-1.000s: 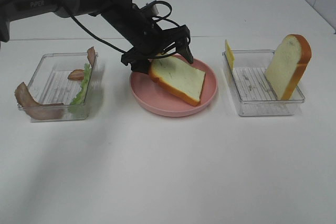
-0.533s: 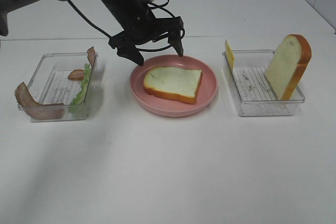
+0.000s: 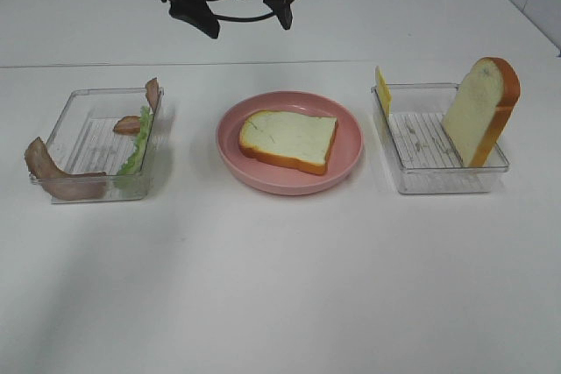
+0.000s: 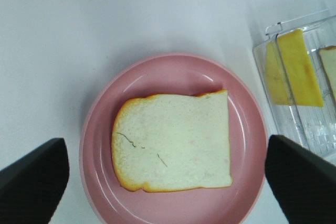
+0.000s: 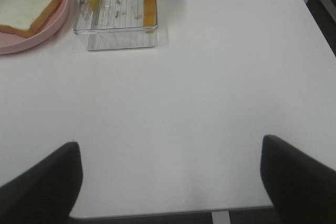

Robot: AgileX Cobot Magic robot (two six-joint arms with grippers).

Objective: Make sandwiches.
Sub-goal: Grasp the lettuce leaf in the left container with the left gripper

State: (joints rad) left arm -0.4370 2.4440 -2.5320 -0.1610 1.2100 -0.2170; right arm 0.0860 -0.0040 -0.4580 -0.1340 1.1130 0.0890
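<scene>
One bread slice (image 3: pixel 289 139) lay flat on the single pink plate (image 3: pixel 351 153), mid-desk (image 3: pixel 280 286). Second slice (image 3: pixel 480 111) stood upright in right tray (image 3: pixel 412 183) beside one cheese slice (image 3: pixel 382 90). Left tray (image 3: pixel 66 124): three bacon strips (image 3: pixel 54 177), one lettuce leaf (image 3: pixel 137 151). Left fingers (image 4: pixel 31 182) and right fingers (image 5: pixel 42 182) were spread wide, empty.

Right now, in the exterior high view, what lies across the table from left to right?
Left clear tray holding bacon and lettuce → pink plate with the flat bread slice → cheese slice at the left wall of the right clear tray → upright bread slice.
</scene>
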